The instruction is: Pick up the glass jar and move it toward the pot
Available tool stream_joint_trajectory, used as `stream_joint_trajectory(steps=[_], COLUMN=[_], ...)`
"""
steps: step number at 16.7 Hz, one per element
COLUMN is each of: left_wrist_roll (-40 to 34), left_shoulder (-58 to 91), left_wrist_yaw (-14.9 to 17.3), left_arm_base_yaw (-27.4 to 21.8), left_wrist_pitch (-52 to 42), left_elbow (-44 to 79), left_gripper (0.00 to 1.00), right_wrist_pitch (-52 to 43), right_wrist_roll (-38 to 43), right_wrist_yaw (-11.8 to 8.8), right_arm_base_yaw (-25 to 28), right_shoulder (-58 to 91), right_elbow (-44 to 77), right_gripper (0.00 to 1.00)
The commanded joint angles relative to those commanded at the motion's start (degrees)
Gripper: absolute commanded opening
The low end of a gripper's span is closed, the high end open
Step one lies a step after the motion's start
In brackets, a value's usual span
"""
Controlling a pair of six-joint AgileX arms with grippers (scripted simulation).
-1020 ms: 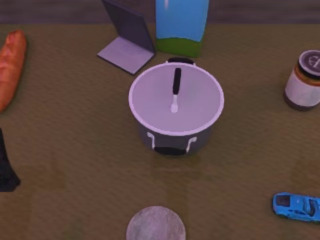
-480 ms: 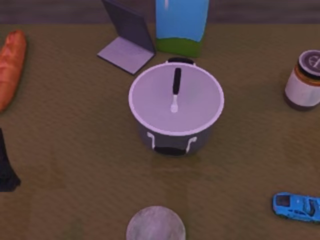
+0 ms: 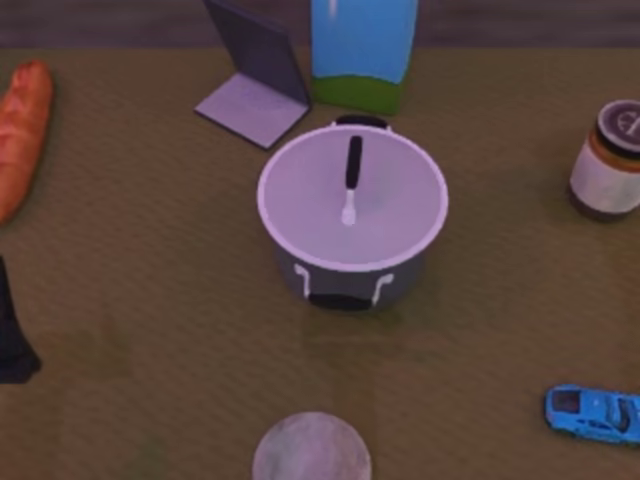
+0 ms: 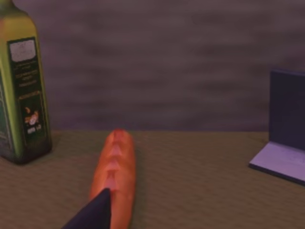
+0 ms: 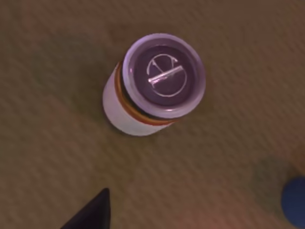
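The glass jar point(image 3: 606, 160) stands upright at the table's right edge; it is small, with a dark lid, an orange neck band and a whitish body. The right wrist view shows the glass jar point(image 5: 151, 86) from above, untouched. My right gripper point(image 5: 152, 225) hovers over it, open. Only one dark finger point(image 5: 93, 215) shows, clear of the jar. This arm is outside the top view. The pot point(image 3: 350, 215), grey with a lilac lid and black bar handle, sits mid-table. My left gripper point(image 4: 152, 225) is parked at the left, open, with one finger point(image 4: 95, 212) showing.
A blue-and-green carton point(image 3: 362, 50) and a purple folded stand point(image 3: 255, 85) stand behind the pot. An orange bread loaf point(image 3: 22, 130) lies far left, beside a green bottle point(image 4: 21, 90). A blue toy car point(image 3: 592, 412) sits front right and a flat grey disc point(image 3: 311, 450) front centre.
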Motion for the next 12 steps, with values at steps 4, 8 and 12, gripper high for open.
stream_joint_trajectory(steps=[4, 8, 12], left_wrist_roll=[0.00, 0.00, 0.00], left_shoulder=[0.00, 0.00, 0.00], left_wrist_yaw=[0.00, 0.00, 0.00], left_arm_base_yaw=[0.00, 0.00, 0.00], left_wrist_pitch=[0.00, 0.00, 0.00], left_elbow=[0.00, 0.00, 0.00], left_gripper=[1.00, 1.00, 1.00], right_wrist_pitch=[-13.46, -25.42, -34.71], right_wrist_roll=[-7.28, -13.78, -18.82], right_wrist_yaw=[0.00, -0.02, -0.04], right_arm_base_yaw=[0.25, 0.51, 0.71], right_shoulder=[22.21, 41.89, 57.20], right_elbow=[23.20, 43.84, 60.00], right_gripper=[1.00, 1.00, 1.00])
